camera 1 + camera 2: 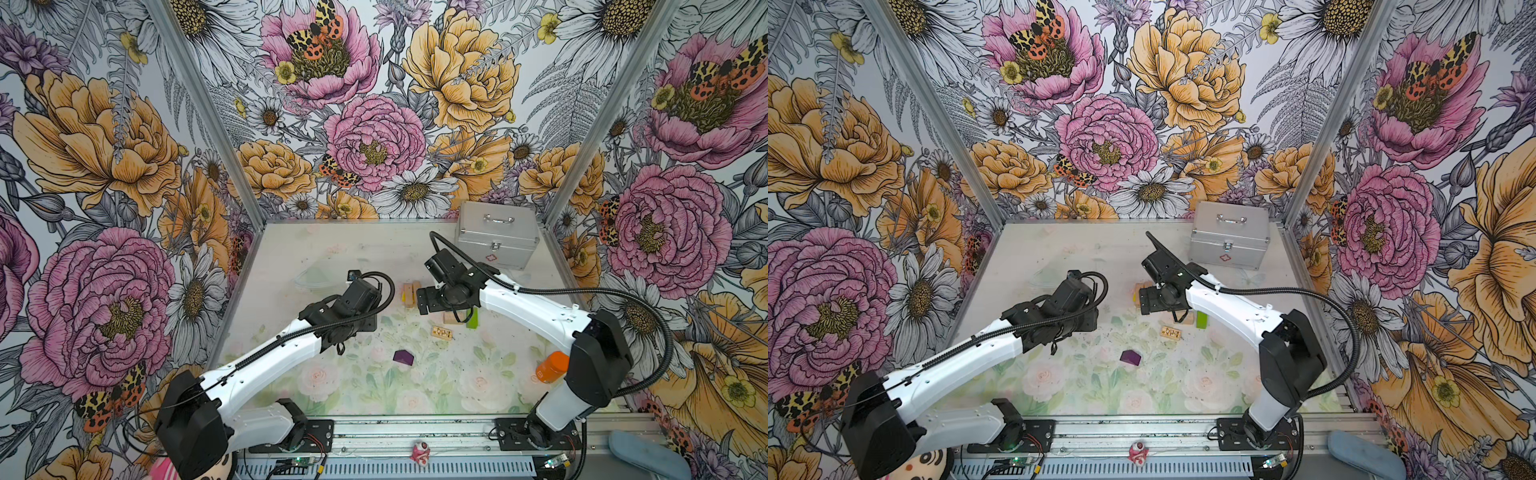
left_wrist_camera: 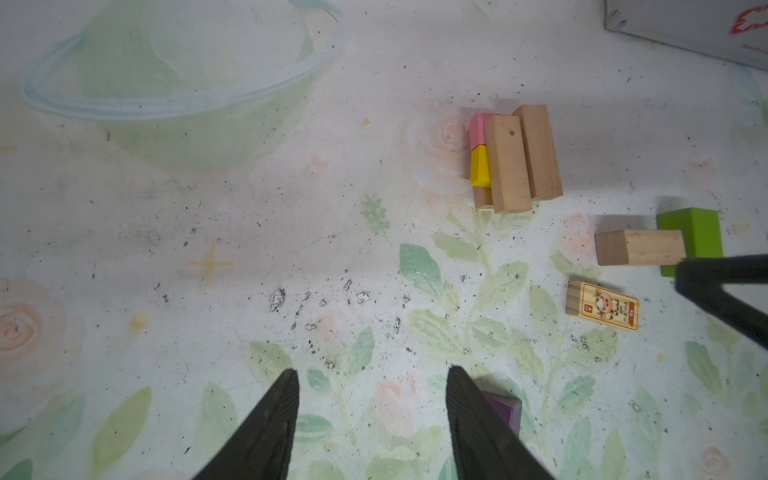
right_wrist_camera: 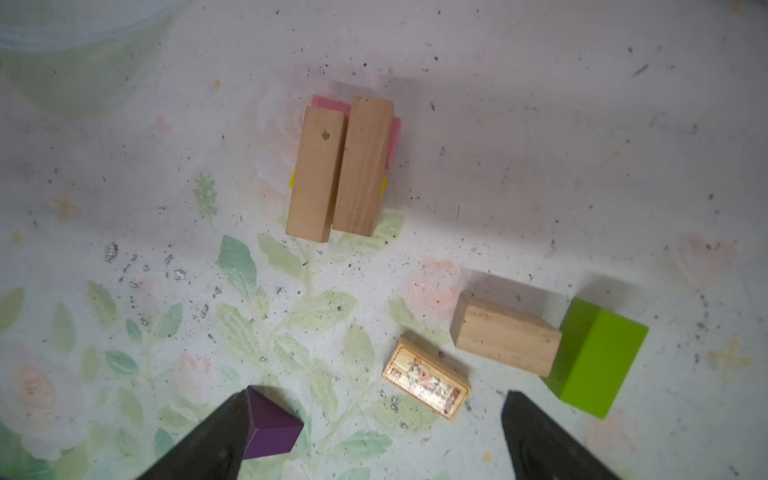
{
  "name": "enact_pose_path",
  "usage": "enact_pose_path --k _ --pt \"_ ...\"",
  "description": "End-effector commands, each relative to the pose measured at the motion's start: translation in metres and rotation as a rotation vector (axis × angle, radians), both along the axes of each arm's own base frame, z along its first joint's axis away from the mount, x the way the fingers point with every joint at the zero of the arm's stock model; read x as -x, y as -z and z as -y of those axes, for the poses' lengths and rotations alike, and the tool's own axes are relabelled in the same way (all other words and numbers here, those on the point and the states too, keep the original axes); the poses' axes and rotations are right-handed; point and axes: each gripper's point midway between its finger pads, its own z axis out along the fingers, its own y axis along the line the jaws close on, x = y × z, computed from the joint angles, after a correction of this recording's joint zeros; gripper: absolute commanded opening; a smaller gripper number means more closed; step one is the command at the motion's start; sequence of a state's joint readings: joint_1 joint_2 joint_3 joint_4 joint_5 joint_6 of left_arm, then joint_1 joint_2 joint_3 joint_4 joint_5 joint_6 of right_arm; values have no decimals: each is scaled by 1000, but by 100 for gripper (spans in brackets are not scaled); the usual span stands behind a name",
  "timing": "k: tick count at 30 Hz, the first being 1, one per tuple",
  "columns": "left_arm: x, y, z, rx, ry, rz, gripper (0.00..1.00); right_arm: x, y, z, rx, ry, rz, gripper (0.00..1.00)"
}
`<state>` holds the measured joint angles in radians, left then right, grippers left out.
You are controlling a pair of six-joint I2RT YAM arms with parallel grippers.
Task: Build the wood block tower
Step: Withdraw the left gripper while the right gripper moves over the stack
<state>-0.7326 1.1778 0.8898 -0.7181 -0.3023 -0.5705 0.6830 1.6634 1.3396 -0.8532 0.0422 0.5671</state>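
1. The tower is a low stack near the middle of the desk. Two tan planks lie side by side on a pink block and a yellow block.
2. The loose pieces lie close by. A short tan block looks to touch a green block, and a printed block sits just beside them. A purple block lies apart, nearer the arm bases.
3. The left fingers stand partly apart with nothing between them. The purple block only looks close to one finger, and they do not touch.
4. The right fingers are spread wide and empty.
5. These pieces should be light and stiff. The painted faces are probably slicker than the bare wood.
6. Grip a plank at its middle, across the two long flat sides. Grip the purple block by its flat parallel faces, never the sloped roof.
7. The top planks rest loose, so a sideways nudge would likely shift them. Set pieces straight down.
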Motion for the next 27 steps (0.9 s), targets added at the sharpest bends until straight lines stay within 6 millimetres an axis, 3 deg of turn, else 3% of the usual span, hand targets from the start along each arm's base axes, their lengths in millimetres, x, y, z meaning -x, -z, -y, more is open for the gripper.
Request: enact_pose_path --k 1,11,23,27 --pt "0 -11 -6 94 -37 67 59 -18 8 -12 34 6 8 100" --pt "16 -2 -41 175 -67 66 61 -59 30 -43 98 -7 -17 97" --pt "8 -3 -33 215 -37 58 61 -75 53 -44 187 -3 -56 84" --pt "7 -5 -34 220 -41 58 61 -78 57 -44 186 -1 -65 72"
